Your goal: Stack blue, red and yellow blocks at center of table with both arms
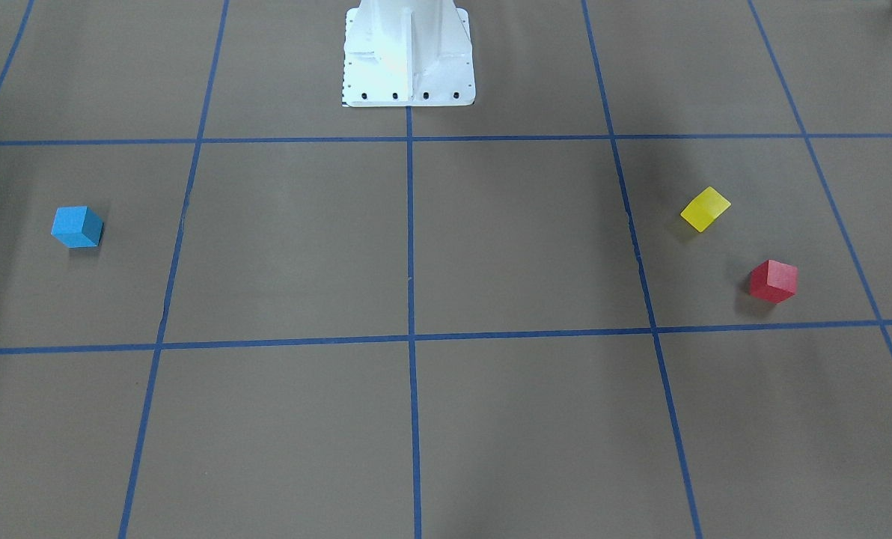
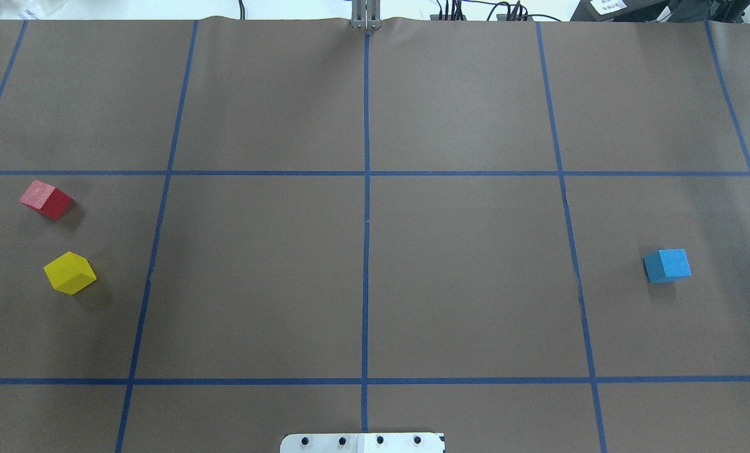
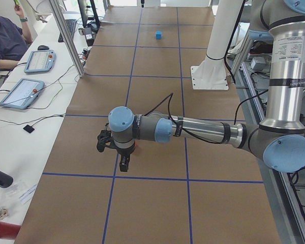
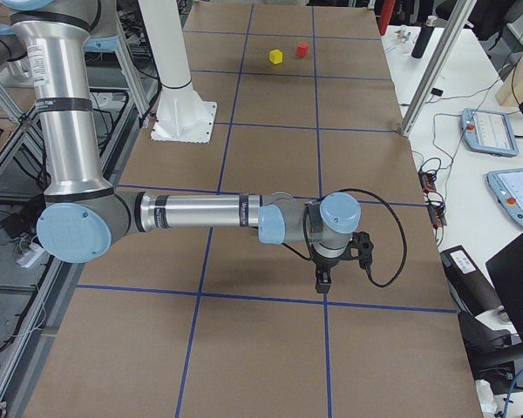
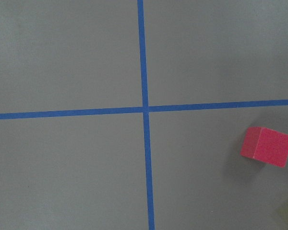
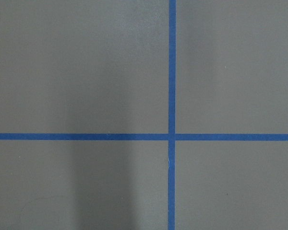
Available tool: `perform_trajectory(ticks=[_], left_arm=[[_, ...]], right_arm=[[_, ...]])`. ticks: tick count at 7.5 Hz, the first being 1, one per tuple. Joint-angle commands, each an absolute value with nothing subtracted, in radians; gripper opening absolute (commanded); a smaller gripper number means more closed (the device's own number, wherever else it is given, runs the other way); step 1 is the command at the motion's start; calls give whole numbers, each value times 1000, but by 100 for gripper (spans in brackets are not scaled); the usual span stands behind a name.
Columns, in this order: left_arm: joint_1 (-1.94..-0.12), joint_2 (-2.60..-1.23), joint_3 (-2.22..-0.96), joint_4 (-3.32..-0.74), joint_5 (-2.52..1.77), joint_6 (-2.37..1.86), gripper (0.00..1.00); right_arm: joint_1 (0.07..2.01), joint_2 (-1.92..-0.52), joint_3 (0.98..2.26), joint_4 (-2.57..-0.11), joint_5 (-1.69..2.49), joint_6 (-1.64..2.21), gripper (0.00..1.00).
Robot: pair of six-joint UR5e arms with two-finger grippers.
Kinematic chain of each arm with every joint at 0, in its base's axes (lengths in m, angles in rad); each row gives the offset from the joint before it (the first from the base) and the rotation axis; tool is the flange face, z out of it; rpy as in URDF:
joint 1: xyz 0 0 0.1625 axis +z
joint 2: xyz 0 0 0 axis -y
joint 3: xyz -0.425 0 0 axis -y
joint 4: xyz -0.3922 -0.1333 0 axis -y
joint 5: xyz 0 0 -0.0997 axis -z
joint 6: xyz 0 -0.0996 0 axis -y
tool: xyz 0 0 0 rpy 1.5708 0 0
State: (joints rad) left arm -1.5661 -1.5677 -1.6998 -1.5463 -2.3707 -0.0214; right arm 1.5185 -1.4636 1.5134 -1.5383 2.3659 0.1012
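the blue block (image 2: pixel 667 265) sits alone on the robot's right side of the table. the red block (image 2: pixel 46 199) and yellow block (image 2: pixel 70 273) lie near each other, not touching, on its left side. all three rest on brown paper (image 2: pixel 262 277) marked with a blue tape grid (image 2: pixel 366 251). the left gripper (image 3: pixel 123 165) and right gripper (image 4: pixel 322 282) point down over the table's ends; i cannot tell whether either is open or closed.
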Motion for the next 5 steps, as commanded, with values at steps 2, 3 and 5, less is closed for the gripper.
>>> perform_trajectory(ticks=[2, 3, 5], left_arm=[[-1565, -1571, -1700, -1546, -2368, -21, 100], [-1565, -1569, -1700, -1546, -2368, -21, 100], [-1565, -1581, -1700, -1546, -2364, -21, 100]], right_arm=[[1519, -1462, 1514, -1537, 2365, 100, 99], [1519, -1463, 1514, -1536, 2367, 100, 99], [1519, -1462, 1525, -1531, 2362, 106, 99]])
